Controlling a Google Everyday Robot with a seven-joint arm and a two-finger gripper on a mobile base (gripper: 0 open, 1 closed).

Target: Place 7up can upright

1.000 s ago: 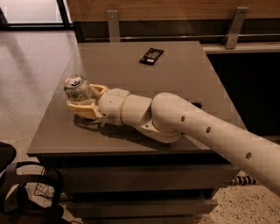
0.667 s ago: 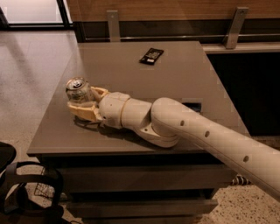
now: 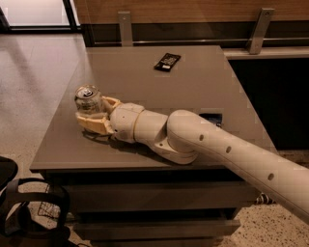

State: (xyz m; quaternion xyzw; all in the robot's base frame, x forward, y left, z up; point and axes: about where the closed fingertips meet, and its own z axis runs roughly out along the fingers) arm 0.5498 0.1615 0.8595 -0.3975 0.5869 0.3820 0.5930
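Presently: 7up can (image 3: 88,99), upright, near the left edge of the counter (image 3: 193,82), low between the fingers of the opening gripper (image 3: 92,113). Step, seemingly: setting down. Next calls for a flat base, then full release without tipping.

Grey table (image 3: 203,91), speckled pale floor (image 3: 34,82), wooden wall panel (image 3: 193,9), 2 metal brackets (image 3: 125,28)

Single white arm (image 3: 217,144) entering from lower right, extended low across the table (image 3: 193,82), wrist roughly level, cream pincer (image 3: 91,113) at the table's front-left area, pointing left, its two fingers (image 3: 94,124) opening on either side of the 7up can (image 3: 88,99)
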